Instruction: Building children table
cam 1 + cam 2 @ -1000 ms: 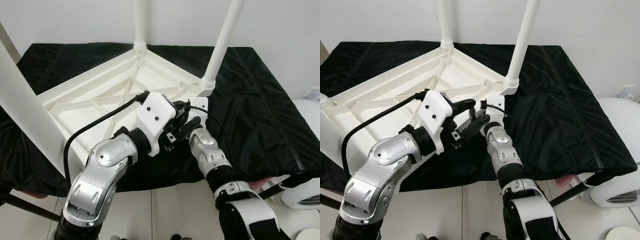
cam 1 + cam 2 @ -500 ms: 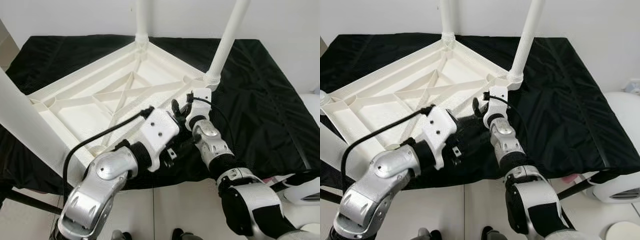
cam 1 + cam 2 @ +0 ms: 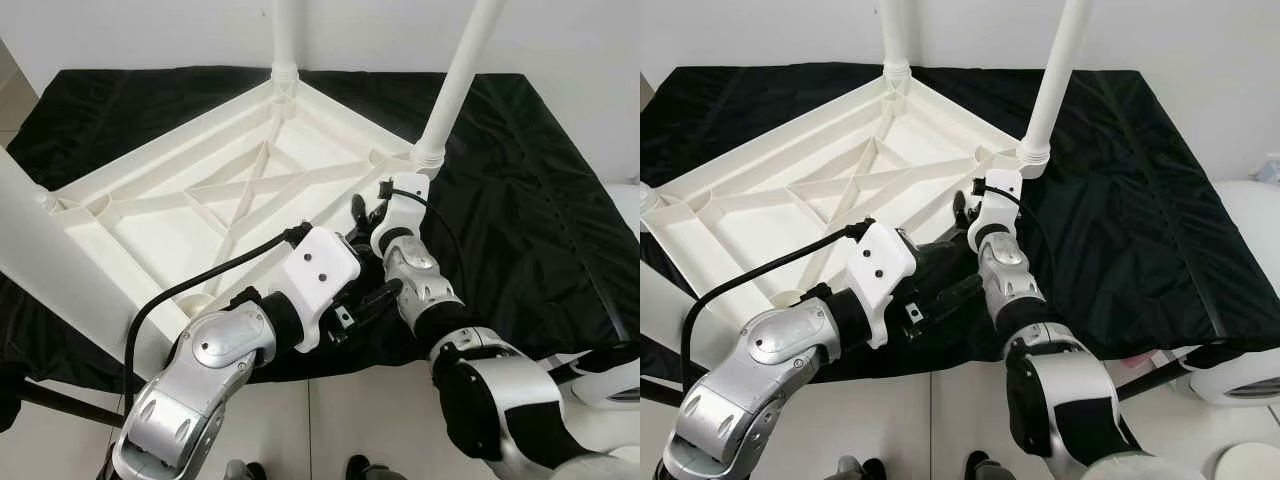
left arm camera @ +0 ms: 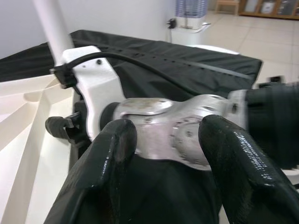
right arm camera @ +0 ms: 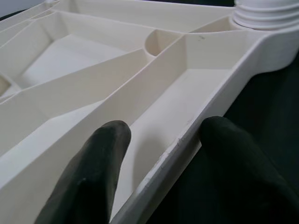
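Observation:
The white plastic table [image 3: 150, 215] lies upside down on a black cloth [image 3: 520, 200]. Three white legs stand up from it: a back leg [image 3: 286, 35], a right leg [image 3: 455, 75] and a near left leg [image 3: 45, 260]. My right gripper [image 3: 360, 215] is open at the near-right rim, just short of the right leg's socket [image 5: 266, 14]. It straddles that rim [image 5: 187, 140], one finger inside the ribbed underside and one outside over the cloth. My left gripper [image 3: 365, 300] is open, its fingers [image 4: 107, 158] pointing at my own right forearm [image 4: 173, 135].
The cloth-covered surface ends just in front of my arms, with tiled floor below. A white rounded appliance [image 3: 1240, 380] stands at the right beside the surface. A white wall closes off the back. A black cable [image 3: 200, 285] loops from my left wrist.
The camera has shifted. My right gripper has reached forward onto the table's rim. My left gripper has dropped back and now lies beside my right forearm.

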Controlling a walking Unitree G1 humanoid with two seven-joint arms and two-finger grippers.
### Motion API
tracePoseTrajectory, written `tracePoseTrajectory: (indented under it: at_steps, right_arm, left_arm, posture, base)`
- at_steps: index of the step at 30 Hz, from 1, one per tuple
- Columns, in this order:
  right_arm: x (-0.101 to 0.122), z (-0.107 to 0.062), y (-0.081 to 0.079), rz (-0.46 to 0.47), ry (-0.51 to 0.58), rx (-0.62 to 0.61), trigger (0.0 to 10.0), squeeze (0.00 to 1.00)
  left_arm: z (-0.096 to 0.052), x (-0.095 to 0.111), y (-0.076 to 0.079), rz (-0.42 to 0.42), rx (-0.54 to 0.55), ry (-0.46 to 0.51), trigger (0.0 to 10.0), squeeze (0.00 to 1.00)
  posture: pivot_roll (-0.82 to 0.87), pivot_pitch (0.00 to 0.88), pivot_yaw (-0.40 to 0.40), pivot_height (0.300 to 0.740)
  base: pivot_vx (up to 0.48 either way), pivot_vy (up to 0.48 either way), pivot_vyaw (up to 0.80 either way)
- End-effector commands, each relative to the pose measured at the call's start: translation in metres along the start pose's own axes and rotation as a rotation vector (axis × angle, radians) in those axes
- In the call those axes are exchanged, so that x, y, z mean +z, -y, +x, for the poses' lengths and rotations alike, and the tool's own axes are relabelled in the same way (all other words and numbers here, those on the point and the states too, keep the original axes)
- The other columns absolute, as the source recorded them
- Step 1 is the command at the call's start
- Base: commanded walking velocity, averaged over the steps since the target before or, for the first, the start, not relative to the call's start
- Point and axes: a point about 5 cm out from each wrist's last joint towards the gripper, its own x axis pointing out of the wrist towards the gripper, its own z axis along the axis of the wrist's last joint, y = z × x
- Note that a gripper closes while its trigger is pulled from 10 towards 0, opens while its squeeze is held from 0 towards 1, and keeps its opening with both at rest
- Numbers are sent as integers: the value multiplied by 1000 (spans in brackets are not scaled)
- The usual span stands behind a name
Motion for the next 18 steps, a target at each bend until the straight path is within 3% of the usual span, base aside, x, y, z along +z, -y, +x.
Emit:
tracePoseTrajectory:
  at_steps: [1, 8, 9, 11, 12, 13, 14, 15, 16, 18]
  right_arm:
    - [-46, -12, 13, 15, -202, -39, 0, 0]
    - [-37, -8, 10, 28, -182, -42, 0, 0]
    - [-33, -6, 9, 37, -173, -51, 1020, 0]
    - [-33, -6, 9, 37, -173, -51, 1020, 0]
    - [-30, -5, 8, 43, -165, -55, 4275, 0]
    - [-30, -5, 8, 43, -165, -55, 4275, 0]
    - [-26, -3, 7, 42, -155, -55, 6314, 0]
    - [-26, -3, 7, 42, -155, -55, 6314, 0]
    - [-21, -2, 6, 38, -141, -66, 10000, 0]
    - [-17, 0, 6, 35, -128, -79, 10000, 0]
  left_arm:
    - [-1, 2, 5, -3, -9, 8, 10000, 0]
    - [-2, 4, 7, -5, -5, 11, 10000, 0]
    - [-2, 4, 8, -8, -3, 12, 10000, 0]
    - [-2, 4, 8, -8, -3, 12, 10000, 0]
    - [-2, 5, 9, -11, -2, 13, 10000, 0]
    - [-2, 5, 9, -11, -2, 13, 10000, 0]
    - [-2, 5, 10, -16, 0, 15, 10000, 0]
    - [-2, 5, 10, -16, 0, 15, 10000, 0]
    - [-2, 5, 11, -20, 1, 16, 10000, 0]
    - [-2, 5, 11, -23, 2, 15, 10000, 0]
  posture:
    - [-26, 273, 16, 740]
    - [-20, 277, 12, 740]
    - [-19, 279, 10, 740]
    - [-19, 279, 10, 740]
    - [-19, 280, 10, 740]
    - [-19, 280, 10, 740]
    - [-20, 280, 10, 740]
    - [-20, 280, 10, 740]
    - [-18, 280, 12, 740]
    - [-18, 280, 12, 740]
  base:
    - [0, 0, 0]
    - [0, 0, 0]
    - [0, 0, 0]
    - [0, 0, 0]
    - [0, 0, 0]
    - [0, 0, 0]
    - [0, 0, 0]
    - [0, 0, 0]
    - [0, 0, 0]
    - [0, 0, 0]
